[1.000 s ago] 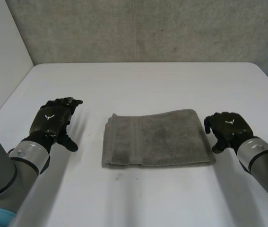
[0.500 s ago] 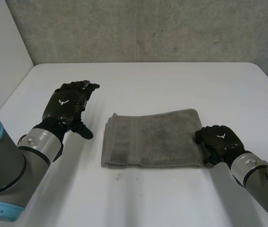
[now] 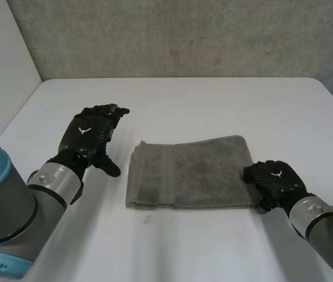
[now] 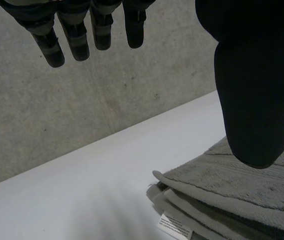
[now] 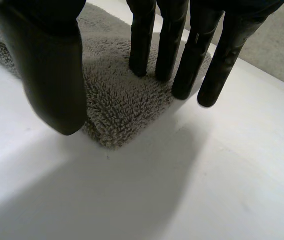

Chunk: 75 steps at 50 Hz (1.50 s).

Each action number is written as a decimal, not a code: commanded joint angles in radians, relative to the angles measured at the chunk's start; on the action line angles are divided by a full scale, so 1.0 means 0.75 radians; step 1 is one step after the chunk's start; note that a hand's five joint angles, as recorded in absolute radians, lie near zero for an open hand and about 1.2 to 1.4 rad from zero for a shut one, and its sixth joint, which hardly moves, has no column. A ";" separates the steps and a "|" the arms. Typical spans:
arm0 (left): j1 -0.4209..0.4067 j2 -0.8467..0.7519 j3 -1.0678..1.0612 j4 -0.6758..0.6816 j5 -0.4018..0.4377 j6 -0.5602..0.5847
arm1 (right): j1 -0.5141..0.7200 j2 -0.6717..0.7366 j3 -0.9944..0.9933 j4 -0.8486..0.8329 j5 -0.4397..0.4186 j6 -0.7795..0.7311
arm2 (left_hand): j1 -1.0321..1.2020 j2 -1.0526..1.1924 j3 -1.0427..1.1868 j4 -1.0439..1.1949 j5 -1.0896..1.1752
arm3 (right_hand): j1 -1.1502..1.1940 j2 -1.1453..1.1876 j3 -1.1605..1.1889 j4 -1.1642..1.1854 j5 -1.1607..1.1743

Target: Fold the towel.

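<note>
A grey towel, folded into a thick rectangle, lies flat in the middle of the white table. My left hand hovers open just left of the towel's left folded edge, fingers straight and thumb spread. In the left wrist view the towel's stacked layers lie under the thumb, apart from it. My right hand is at the towel's near right corner. In the right wrist view its straight fingers reach down onto that corner, with the thumb beside the near edge.
A white label sticks out of the towel's left layers. A grey wall runs behind the table's far edge. A white panel stands along the left side.
My left hand has moved forward and right, closer to the towel's left edge. My right hand has slid in from beside the towel's right edge onto its near right corner.
</note>
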State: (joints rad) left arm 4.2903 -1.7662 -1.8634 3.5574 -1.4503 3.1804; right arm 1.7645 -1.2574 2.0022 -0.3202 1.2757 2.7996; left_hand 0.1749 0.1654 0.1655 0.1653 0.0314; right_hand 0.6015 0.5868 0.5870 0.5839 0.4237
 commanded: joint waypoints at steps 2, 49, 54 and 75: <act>0.000 -0.007 -0.001 0.000 0.001 -0.001 | -0.053 0.026 -0.031 -0.023 0.001 0.000 | 0.000 0.012 0.012 0.012 -0.042 | 0.835 0.854 0.854 0.858 0.839; -0.067 -0.024 0.284 -0.100 -0.003 -0.138 | 0.671 0.028 -0.488 0.132 0.189 -0.029 | 0.000 0.012 0.012 0.012 -0.042 | -0.375 -0.355 -0.356 -0.352 -0.371; -0.118 -0.095 0.302 -0.119 -0.005 -0.146 | 0.536 -0.043 -0.455 0.143 0.193 0.193 | 0.000 0.012 0.012 0.012 -0.042 | -0.379 -0.360 -0.360 -0.356 -0.375; -0.251 -0.506 0.353 -0.272 -0.240 -0.170 | 0.417 0.423 -0.763 0.321 0.013 0.331 | 0.000 0.012 0.012 0.012 -0.042 | -0.569 -0.550 -0.550 -0.546 -0.565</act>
State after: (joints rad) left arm 4.0999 -2.1110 -1.5973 3.3591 -1.6258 3.0490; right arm 2.0640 -1.0646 1.4972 -0.0869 1.2987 3.0545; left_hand 0.1749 0.1654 0.1655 0.1652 0.0314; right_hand 0.2345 0.2513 0.2473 0.2688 0.0666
